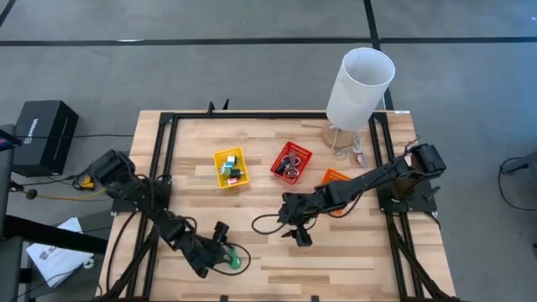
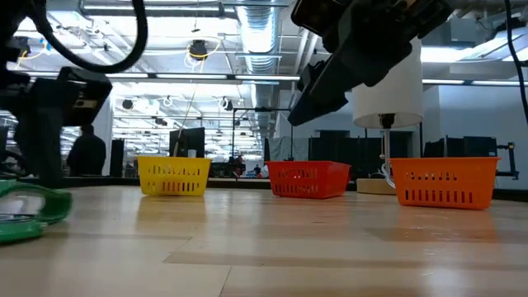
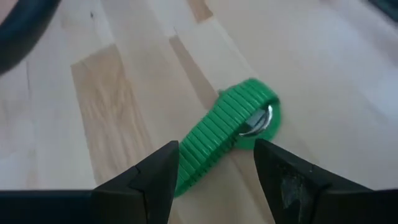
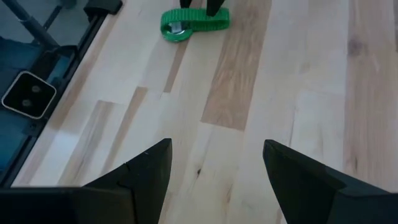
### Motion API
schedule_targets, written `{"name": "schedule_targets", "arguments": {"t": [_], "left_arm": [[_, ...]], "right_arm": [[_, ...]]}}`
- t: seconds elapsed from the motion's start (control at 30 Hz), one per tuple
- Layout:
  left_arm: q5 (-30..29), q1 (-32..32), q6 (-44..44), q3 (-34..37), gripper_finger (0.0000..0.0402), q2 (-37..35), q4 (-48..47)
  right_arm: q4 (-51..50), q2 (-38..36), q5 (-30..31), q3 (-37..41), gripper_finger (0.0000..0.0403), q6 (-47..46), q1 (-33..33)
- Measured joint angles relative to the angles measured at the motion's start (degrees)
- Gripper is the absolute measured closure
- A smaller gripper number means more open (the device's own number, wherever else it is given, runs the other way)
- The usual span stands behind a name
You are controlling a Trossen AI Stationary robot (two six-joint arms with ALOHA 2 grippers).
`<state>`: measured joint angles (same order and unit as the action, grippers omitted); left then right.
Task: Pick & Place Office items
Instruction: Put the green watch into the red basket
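Most small things already sit in the yellow bin and red bin. One green coil wristband is left, lying near on the counter. The left gripper has its fingers spread around it (not squeezing yet). The right gripper hangs mid-counter, fingers wide, holding nothing.

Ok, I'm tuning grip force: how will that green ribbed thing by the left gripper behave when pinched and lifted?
The green ribbed wristband looks like coiled plastic, so probably light but soft and springy. Its ridges should resist slipping between the left gripper's open fingers. It lies flat on the table, so it is unlikely to roll, though the end with the metal part may dip.
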<state>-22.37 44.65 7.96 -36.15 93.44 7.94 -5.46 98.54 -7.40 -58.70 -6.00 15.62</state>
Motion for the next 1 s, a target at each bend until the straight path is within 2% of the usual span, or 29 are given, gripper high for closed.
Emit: {"name": "schedule_targets", "arguments": {"t": [0.2,0.37,0.6,0.8,0.9,1.0], "left_arm": [[-4.2,0.0,-8.5,0.0,0.0205,2.6,6.0],[-6.0,-0.2,-12.1,0.0,0.0214,2.6,6.7],[-6.1,-0.2,-12.2,0.0,0.0224,2.6,7.7],[-6.1,-0.4,-18.3,0.0,0.0225,3.1,9.3],[-5.6,-1.2,-18.3,0.0,0.0227,3.1,9.8],[-5.6,-1.6,-18.2,0.0,0.0241,3.1,10.4]], "right_arm": [[-0.1,0.2,0.0,0.0,0.0159,0.0,0.1],[-0.1,0.2,0.0,0.0,0.0159,0.0,0.1],[-0.1,0.2,0.0,0.0,0.0159,0.0,0.1],[0.0,0.2,0.0,0.0,0.0159,-0.1,0.1],[0.0,0.2,0.0,0.0,0.0159,-0.2,0.1],[0.0,0.2,-0.1,0.0,0.0159,-1.2,0.1]]}}
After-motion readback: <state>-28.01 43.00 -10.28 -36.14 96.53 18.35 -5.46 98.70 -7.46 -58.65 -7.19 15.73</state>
